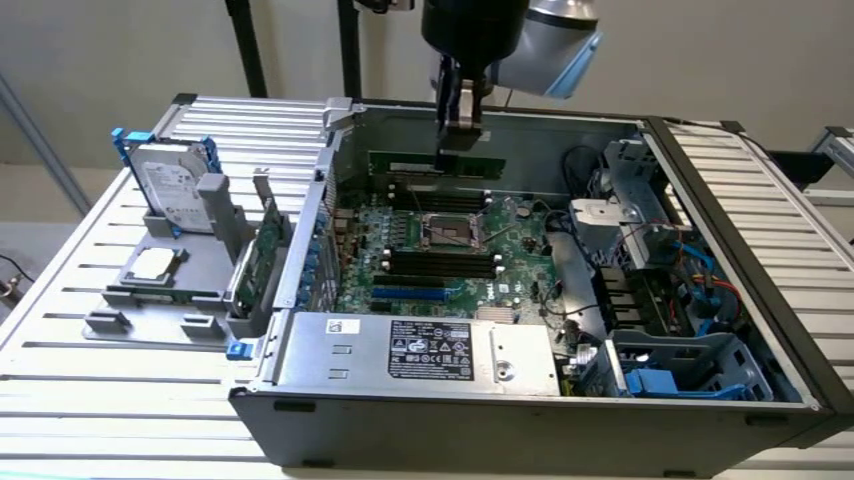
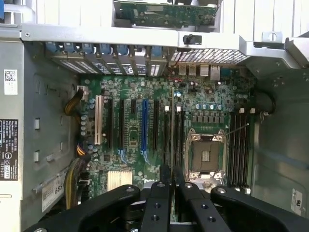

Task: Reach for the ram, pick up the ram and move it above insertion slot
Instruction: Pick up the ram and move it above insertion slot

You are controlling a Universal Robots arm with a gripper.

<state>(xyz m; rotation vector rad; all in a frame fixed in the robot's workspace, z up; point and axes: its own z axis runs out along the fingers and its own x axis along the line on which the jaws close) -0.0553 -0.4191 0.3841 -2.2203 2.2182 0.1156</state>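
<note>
Ram position: clamped between the fingers of the gripper and hanging clear of the motherboard, inside the open computer case toward its far wall in the exterior view. The stick hangs level, its long axis running across the exterior view from left to right.

In the wrist view the ram is seen edge-on as one thin line running straight out from between the fingertips. The fingers stand close together on either side of it. The grip falls near the middle of the stick's length.

Insertion slot: one of a bank of parallel black sockets directly under the ram, beside the CPU socket. A second bank lies on the socket's other side, well apart from the ram. The blue slot lies further off on the ram's side.

Governing relation: the ram's long axis appears parallel to the black sockets beneath it, and its edge line falls over the narrow gap between two neighbouring sockets. Which of the two it is centred on cannot be told. Judged from both views, the ram is lifted and roughly above the slot bank, not seated.
</note>
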